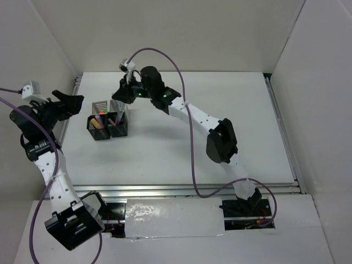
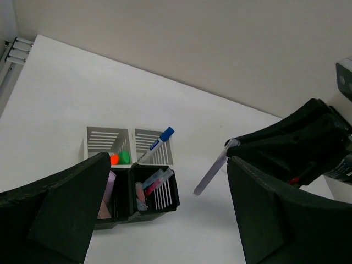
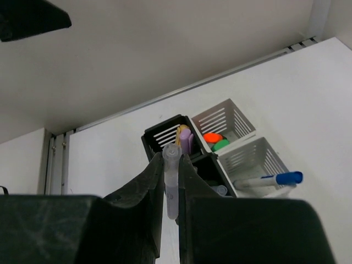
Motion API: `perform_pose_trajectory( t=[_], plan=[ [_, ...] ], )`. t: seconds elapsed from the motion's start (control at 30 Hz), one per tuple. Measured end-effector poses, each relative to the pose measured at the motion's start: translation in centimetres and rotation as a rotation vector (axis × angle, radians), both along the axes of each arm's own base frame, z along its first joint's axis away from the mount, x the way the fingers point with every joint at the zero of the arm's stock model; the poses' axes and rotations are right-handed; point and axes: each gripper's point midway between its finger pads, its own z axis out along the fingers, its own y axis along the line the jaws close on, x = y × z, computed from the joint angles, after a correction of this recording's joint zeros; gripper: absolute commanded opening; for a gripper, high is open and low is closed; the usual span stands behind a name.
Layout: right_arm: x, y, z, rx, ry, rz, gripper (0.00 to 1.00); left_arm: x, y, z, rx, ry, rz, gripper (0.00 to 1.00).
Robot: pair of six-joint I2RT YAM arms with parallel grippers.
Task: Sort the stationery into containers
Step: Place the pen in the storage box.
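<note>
Markings on the blue-capped pen in a grey cup are illegible.

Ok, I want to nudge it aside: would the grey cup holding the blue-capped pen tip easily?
Likely light: the grey cup has thin, slotted walls. The black cup beside it may brace it there. The blue-capped pen leans past the rim, so it could shift.
</note>
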Motion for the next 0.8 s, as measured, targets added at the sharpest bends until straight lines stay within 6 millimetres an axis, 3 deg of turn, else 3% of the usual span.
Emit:
perform_pose_trajectory(
  t=[0.2,0.37,0.57,0.8],
  plan=[
    [-1.3,2.1,-0.6,0.028,-0.014,0.034,0.00,0.4,1.5,0.4,-0.014,0.044,-0.053,0.99],
    [-1.5,3.6,-0.8,0.048,-0.071,0.035,0.00,-0.1,1.4,0.0,-0.004,0.055,-0.087,0.99],
    [-0.8,4.2,-3.1,0.022,-0.083,0.023,0.00,-0.8,1.4,-0.5,0.009,0.072,-0.112,0.99],
    [-0.3,4.4,-4.0,0.007,-0.108,0.012,0.00,-1.2,1.4,-0.8,0.014,0.078,-0.129,0.99]
  ],
)
